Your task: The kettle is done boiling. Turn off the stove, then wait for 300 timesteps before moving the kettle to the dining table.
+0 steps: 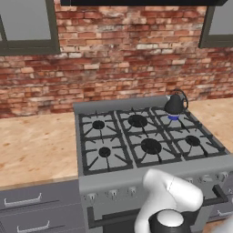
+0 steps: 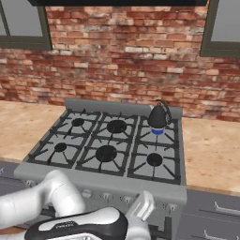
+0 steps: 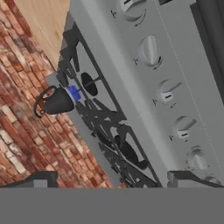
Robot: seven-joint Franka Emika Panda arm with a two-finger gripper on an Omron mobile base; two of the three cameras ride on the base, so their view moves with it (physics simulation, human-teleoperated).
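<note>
Six burners on the stove [image 1: 150, 145], one of them busy: kettle [image 1: 174, 104] parked on the back burner at about 1 o'clock from the middle of the cooktop in the left base view, blue flame [image 1: 174, 117] showing under it. Same kettle [image 2: 159, 116] at roughly 1 o'clock in the right base view too, up against the back rail and the brick wall [image 2: 122, 61]. No telling what's inside the kettle, lid side not readable. No legible writing anywhere; just tiny tick marks beside the front knobs [image 3: 150, 50], too small to read.

Gripper [image 3: 111, 179] down low in front of the knob row, jaws spread wide apart, nothing between them. Fingertips [image 3: 41, 179] poking up at the bottom of the hand view. In that rolled view, kettle [image 3: 56, 101] at around 10 o'clock from the jaws, well apart, across the whole cooktop. Nearest knobs sitting around 1 o'clock from the jaws, not touched. Wood countertop [image 1: 36, 145] on both sides of the stove.
</note>
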